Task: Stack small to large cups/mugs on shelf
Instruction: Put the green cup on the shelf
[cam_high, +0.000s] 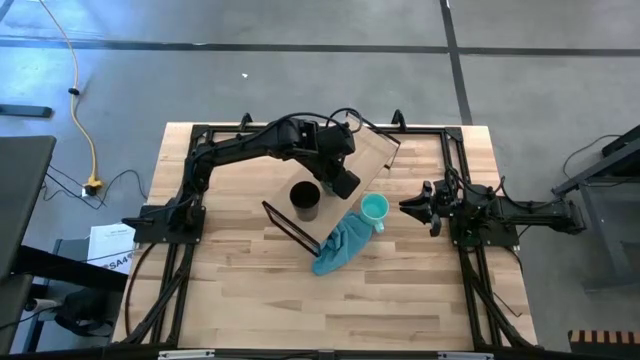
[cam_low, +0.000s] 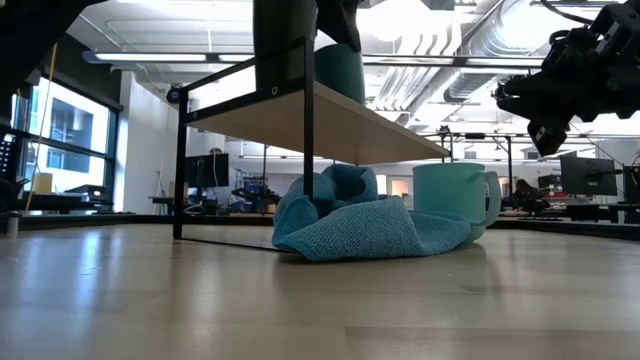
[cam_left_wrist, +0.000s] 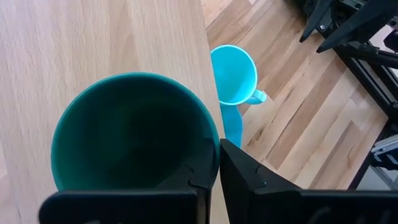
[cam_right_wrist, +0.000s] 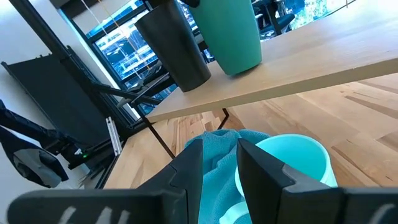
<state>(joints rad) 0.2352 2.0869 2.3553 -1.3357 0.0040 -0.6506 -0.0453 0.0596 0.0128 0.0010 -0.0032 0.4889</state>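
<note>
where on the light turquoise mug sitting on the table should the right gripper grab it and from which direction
Probably the mug's rim, from straight above. It stands upright with its mouth open, the handle pointing mostly toward the front edge of the table, and the teal cloth bunched against its base. Take the wall on the side away from the cloth, one finger inside, one outside.
</note>
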